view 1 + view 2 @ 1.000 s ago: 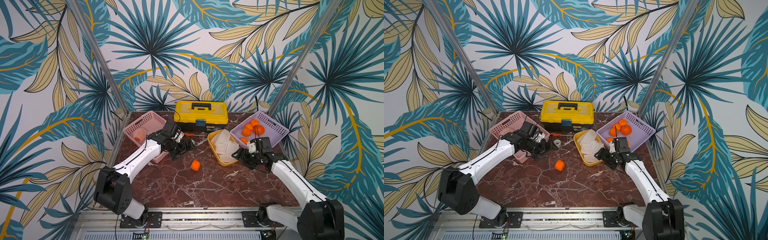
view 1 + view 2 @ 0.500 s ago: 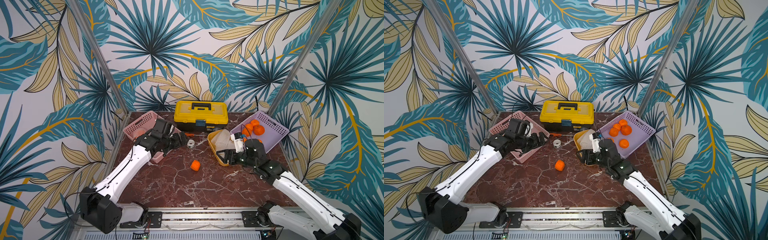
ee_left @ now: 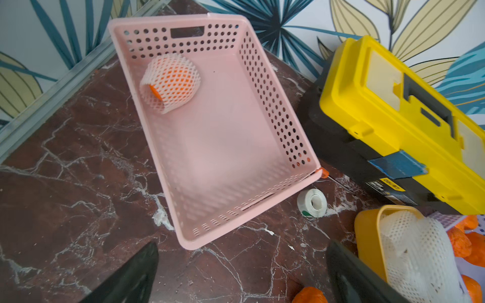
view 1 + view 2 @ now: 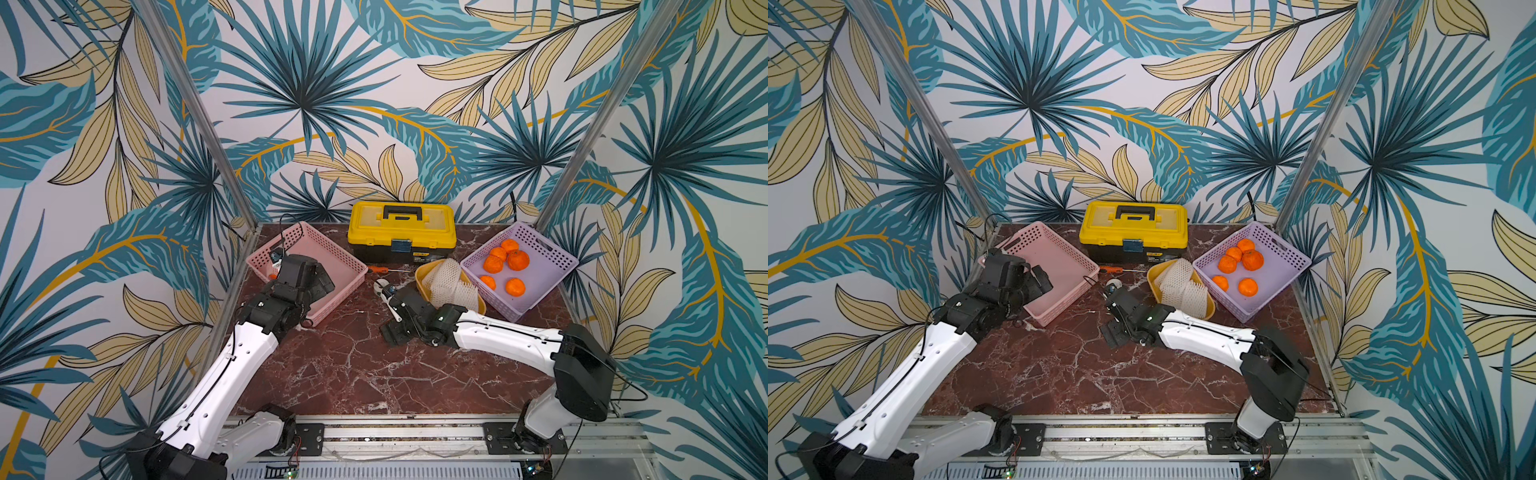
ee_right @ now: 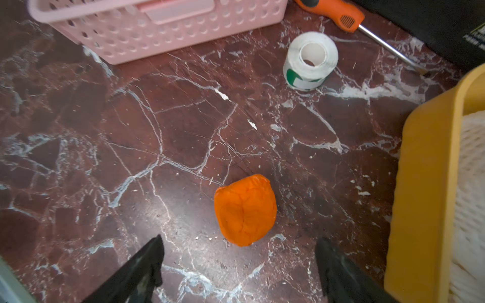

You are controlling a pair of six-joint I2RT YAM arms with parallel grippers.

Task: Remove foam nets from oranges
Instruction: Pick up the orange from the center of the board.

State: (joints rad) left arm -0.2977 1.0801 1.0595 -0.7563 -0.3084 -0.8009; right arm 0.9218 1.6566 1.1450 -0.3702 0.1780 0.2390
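A bare orange (image 5: pixel 245 210) was seen on the bench (image 5: pixel 157 131) just ahead of the spread right fingers (image 5: pixel 141 270), and a netted orange (image 3: pixel 170 82) in the pink basket (image 3: pixel 275 110), well beyond the spread left fingers (image 3: pixel 131 275).

Toolbox (image 4: pixel 401 230) at table's (image 4: pixel 374 374) back edge, ctr. Left basket (image 4: pixel 328 257) at back-left corner w/ one netted orange (image 3: pixel 170 82) in its left corner. Right basket (image 4: pixel 552 249) at back-right corner, six oranges (image 4: pixel 509 259) inside. Tray (image 4: pixel 422 278) w/ foam nets (image 4: pixel 451 284) just beside right basket, in front of toolbox. Screwdriver (image 4: pixel 380 270) betw. left basket & tray; tape roll (image 5: pixel 311 60) in front of it; loose orange (image 5: pixel 245 210) nearer table ctr.
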